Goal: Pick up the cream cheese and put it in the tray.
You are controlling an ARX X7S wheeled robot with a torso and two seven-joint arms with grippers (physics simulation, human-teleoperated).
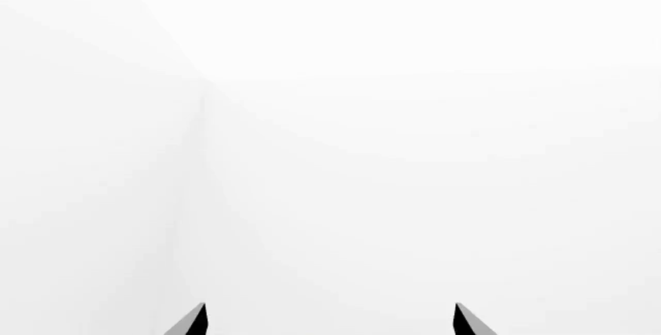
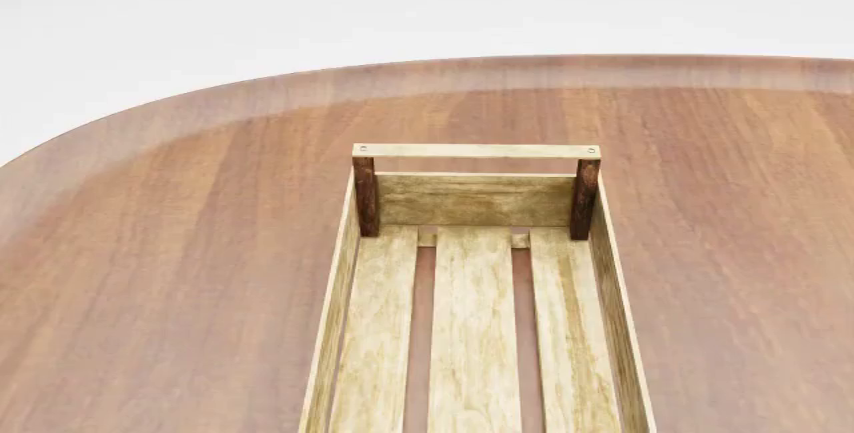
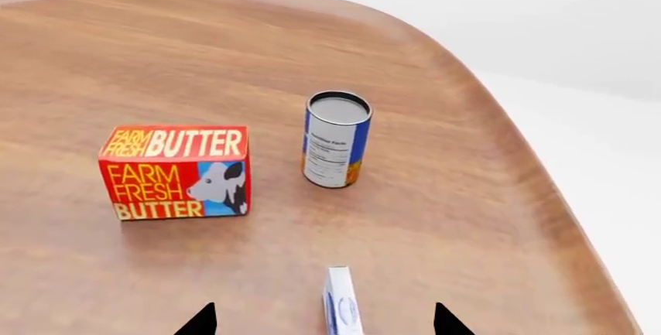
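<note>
A rounded reddish-brown wooden table (image 2: 160,253) on a white floor fills the head view. On it, nearest the head camera, the long light-wood slatted tray (image 2: 340,303) with dark corner posts is seen empty. In the right wrist view, the small pale grey-white cream cheese box (image 3: 341,304) lies between the spread tips of the right gripper (image 3: 323,321); beyond stand a red-orange butter box (image 3: 176,171) and a blue-orange can (image 3: 336,140). The left gripper (image 1: 330,319) is held wide over blank white, gripping nothing.
</note>
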